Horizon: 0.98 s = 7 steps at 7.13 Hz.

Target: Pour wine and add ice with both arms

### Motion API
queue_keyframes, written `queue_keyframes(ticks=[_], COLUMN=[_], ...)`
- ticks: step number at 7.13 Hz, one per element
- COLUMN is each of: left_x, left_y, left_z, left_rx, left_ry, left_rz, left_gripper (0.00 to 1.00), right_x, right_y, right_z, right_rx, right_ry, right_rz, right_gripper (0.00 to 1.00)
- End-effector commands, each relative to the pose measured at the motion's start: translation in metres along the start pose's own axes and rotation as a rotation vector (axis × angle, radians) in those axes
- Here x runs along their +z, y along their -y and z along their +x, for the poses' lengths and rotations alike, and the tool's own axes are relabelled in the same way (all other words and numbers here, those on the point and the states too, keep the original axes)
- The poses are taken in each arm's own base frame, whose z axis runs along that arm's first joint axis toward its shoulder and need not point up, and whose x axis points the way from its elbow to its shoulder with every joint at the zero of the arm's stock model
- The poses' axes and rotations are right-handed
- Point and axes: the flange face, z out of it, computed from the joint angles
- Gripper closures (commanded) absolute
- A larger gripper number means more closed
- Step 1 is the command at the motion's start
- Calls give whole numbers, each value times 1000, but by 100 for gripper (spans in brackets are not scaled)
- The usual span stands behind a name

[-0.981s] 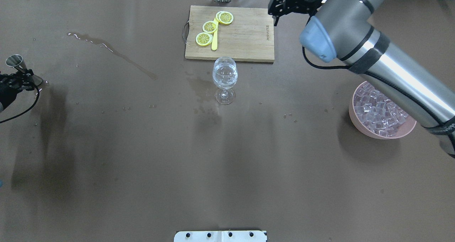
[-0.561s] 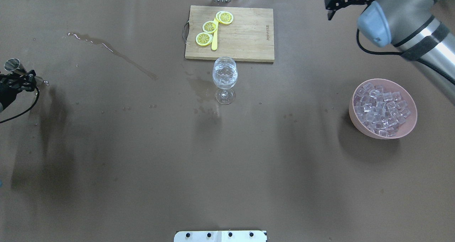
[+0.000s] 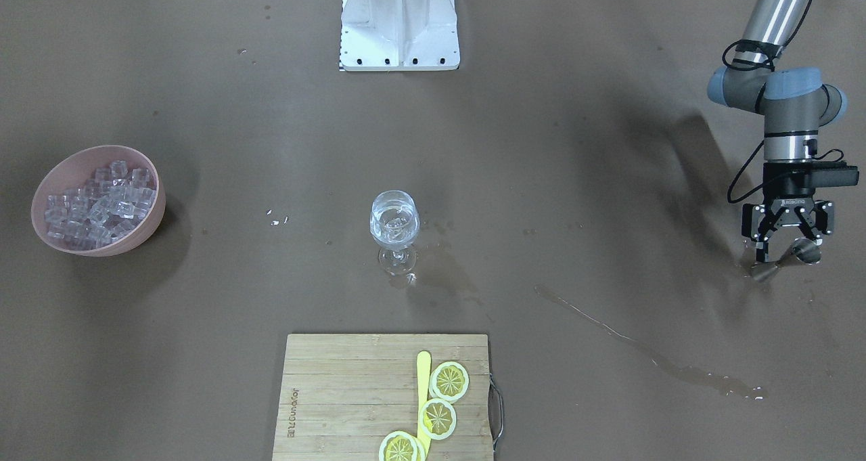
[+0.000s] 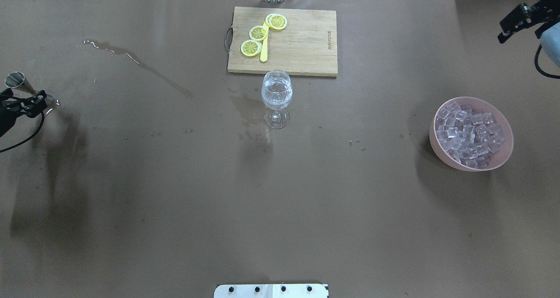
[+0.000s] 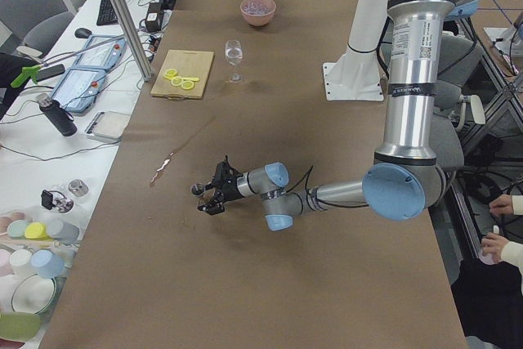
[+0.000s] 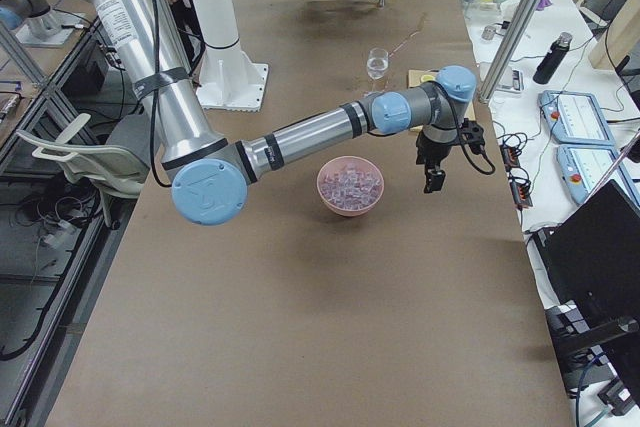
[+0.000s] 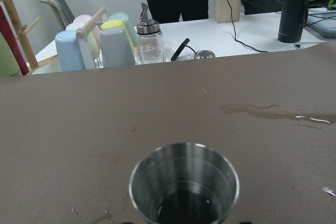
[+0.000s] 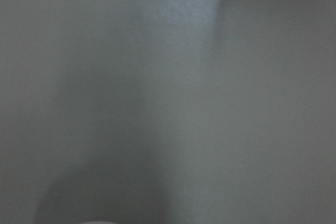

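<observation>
Table (image 4: pixel 175 201): ice (image 4: pixel 470 136) apart frm R jaws

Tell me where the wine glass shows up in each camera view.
Exterior front-facing: wine glass at centre, above the cutting board.
Overhead exterior: centre top, just below the board.
Exterior left: upper middle, right of the board.
Exterior right: top centre, left of the board.
Left wrist-mounted: not in it.
Right wrist-mounted: not in it; blurred grey only.
Shared landmark: the cutting board beside the glass.
</observation>
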Motion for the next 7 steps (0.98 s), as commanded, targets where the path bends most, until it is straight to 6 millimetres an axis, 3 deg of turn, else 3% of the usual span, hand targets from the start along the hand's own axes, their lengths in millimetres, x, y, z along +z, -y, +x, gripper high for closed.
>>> queue_keyframes(ticks=[1, 3, 4, 5, 7], left_x=[-24, -60, -74, -87, -104], left_y=[-7, -18, -25, -28, -40], left_z=[-22, -49, -64, -65, -63], left_rx=[-8, -37, -72, -79, -81], left_ry=[-16, -28, -22, -63, -156], left_rz=[-19, -74, -101, -159, -332], left_gripper=[6, 5, 5, 5, 5], right_x=[-1, -4, -7, -6, 5], right_y=[-59, -102, -123, -146, -173], right_z=[74, 127, 138, 153, 176], right_rx=[-31, -35, -21, -7, 12], right_ry=[21, 15, 12, 11, 4], right_rz=[-4, -3, 3, 2, -22], right_gripper=[1, 1, 1, 1, 1])
